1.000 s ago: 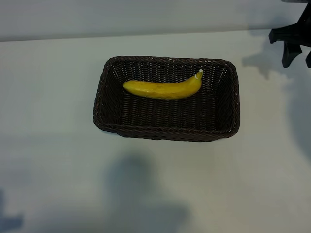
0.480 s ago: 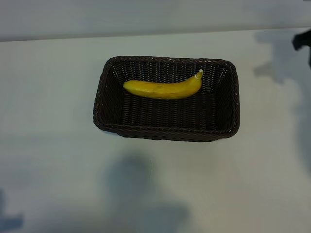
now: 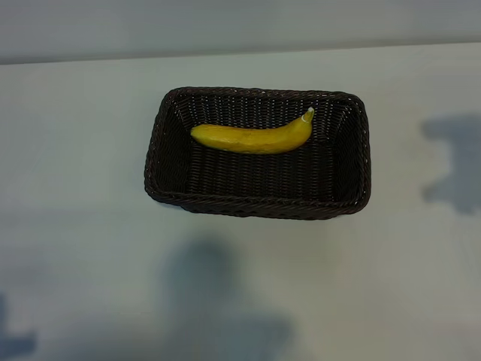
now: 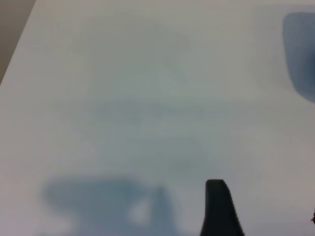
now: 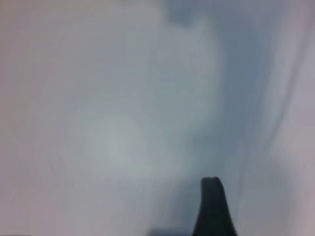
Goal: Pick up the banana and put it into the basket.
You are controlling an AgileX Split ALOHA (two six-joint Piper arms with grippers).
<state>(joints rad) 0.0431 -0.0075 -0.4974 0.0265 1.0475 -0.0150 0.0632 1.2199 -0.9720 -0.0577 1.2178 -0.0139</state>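
My right end effector (image 5: 231, 211), jaws apart and empty, has withdrawn from the exterior view's two-o'clock corner, leaving only shadow on the worktop (image 3: 75, 150). The banana (image 3: 254, 137) lies inside the basket (image 3: 154, 162), toward twelve o'clock. Task looks done; left end effector (image 4: 256, 211) parked, apart.

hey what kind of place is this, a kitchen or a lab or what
Probably a lab or test bench, not a kitchen: a bare white tabletop, one dark wicker basket holding a banana, nothing homely around.
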